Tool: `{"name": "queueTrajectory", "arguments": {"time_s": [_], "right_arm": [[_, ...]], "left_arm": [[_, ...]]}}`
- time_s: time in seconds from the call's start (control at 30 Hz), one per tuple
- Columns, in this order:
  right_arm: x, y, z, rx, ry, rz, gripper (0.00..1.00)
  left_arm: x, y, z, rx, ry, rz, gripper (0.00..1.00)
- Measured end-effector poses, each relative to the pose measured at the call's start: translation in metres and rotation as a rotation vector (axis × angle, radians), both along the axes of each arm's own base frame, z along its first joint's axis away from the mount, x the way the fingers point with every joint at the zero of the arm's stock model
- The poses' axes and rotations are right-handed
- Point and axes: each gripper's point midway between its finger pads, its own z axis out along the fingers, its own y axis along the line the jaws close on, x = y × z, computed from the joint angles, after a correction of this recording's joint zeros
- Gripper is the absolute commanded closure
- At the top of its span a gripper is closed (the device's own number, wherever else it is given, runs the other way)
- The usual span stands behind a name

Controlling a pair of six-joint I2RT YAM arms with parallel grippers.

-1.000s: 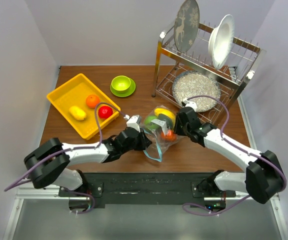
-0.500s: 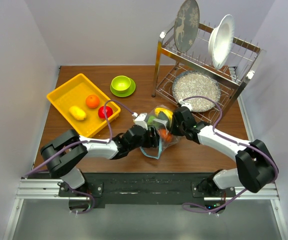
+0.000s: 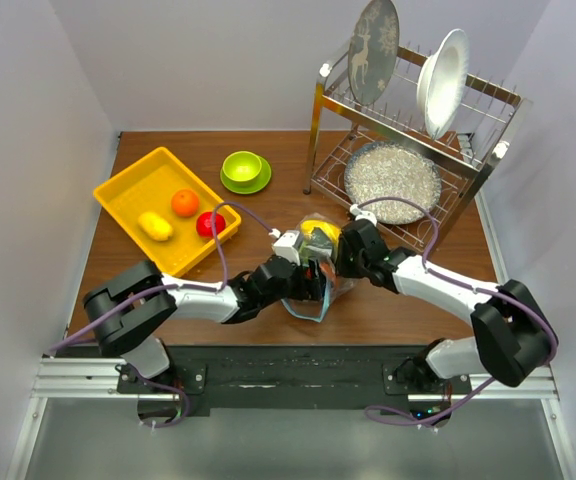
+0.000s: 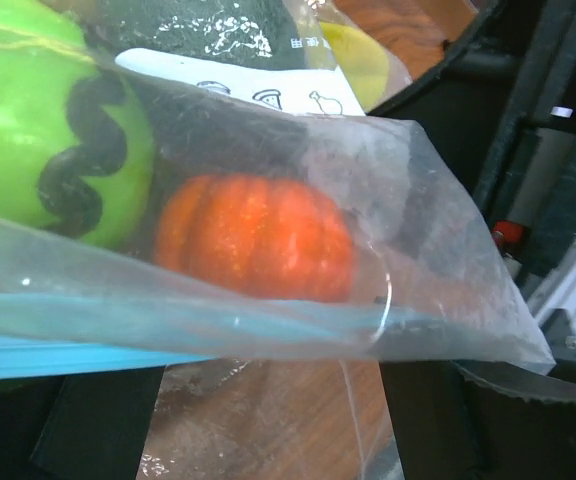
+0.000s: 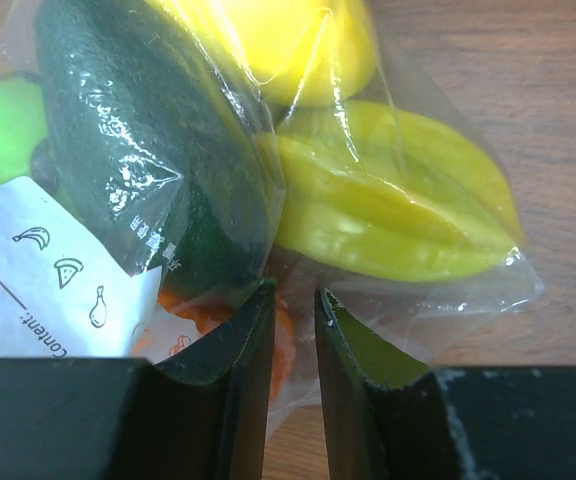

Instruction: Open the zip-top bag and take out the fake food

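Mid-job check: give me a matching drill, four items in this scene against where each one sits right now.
Things:
1. orange pumpkin
2. lime-green bowl
3. red fruit
4. white plate

Places:
A. standing upright in the dish rack
B. inside the zip-top bag
C. in the yellow tray
D. on a saucer

Pairs: 1-B, 2-D, 3-C, 4-A.

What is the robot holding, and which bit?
The right end effector is at the zip-top bag but holds nothing yet. The left end effector: nothing.
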Motion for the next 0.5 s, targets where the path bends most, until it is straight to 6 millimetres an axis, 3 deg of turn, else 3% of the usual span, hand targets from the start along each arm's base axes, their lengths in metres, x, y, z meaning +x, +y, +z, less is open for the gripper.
{"name": "queueTrajectory", "arguments": {"time_s": [0.37,0.47,0.5], "right_arm": [[-0.02,0.017,0.005,0.007,-0.017,0.087,0.78],[-0.024,0.02,0.004,0.004,-0.015,0.102,0.82],[-0.025,0.021,0.004,0.004,-0.015,0.106,0.87]], "left_arm": [[0.006,0.002,-0.015,0.131,-0.038,0.059,0.09],[0.007,0.006,-0.019,0.151,-0.038,0.073,0.15],[0.007,0.007,-0.019,0.157,-0.039,0.076,0.17]]}}
